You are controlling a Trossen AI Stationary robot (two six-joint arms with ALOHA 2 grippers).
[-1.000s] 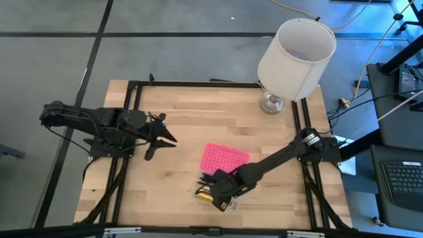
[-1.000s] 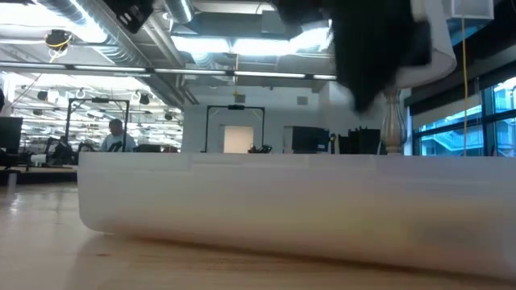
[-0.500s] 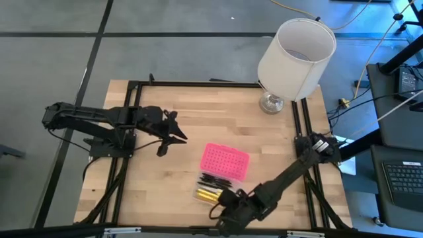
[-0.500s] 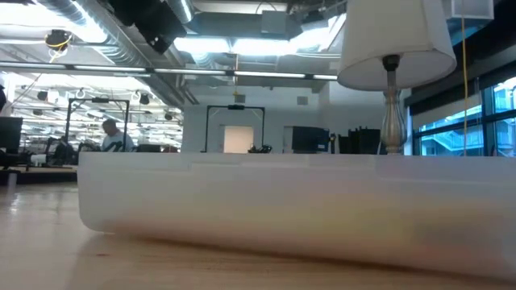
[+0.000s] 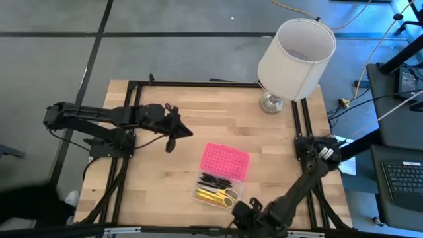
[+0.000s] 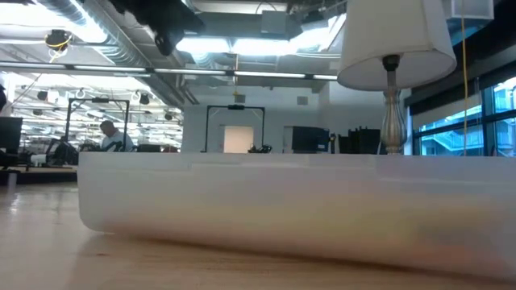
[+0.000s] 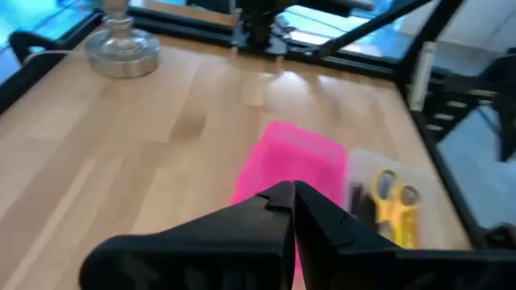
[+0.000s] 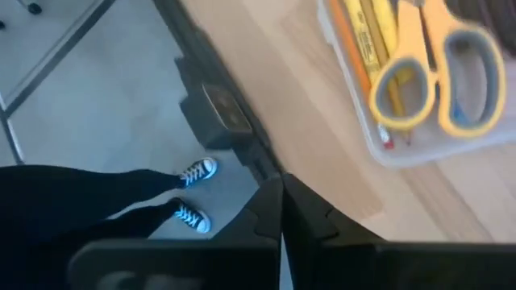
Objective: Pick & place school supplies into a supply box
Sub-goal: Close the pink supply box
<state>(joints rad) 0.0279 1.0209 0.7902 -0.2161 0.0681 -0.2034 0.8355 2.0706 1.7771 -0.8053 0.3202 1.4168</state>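
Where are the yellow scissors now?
In the high view, the scissors lie in the clear base of the supply box, beside the yellow pencils, near the table's front edge.

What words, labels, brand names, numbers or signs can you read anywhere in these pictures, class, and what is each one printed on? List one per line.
No text can be read anywhere.
Yellow pencils in the supply box: dark marks along one side in the right wrist view, too blurred to read.
Pink lid: a dotted grid only, no lettering.
Lamp: plain white shade, no label.
Keyboard beside the table: keys too small to read.
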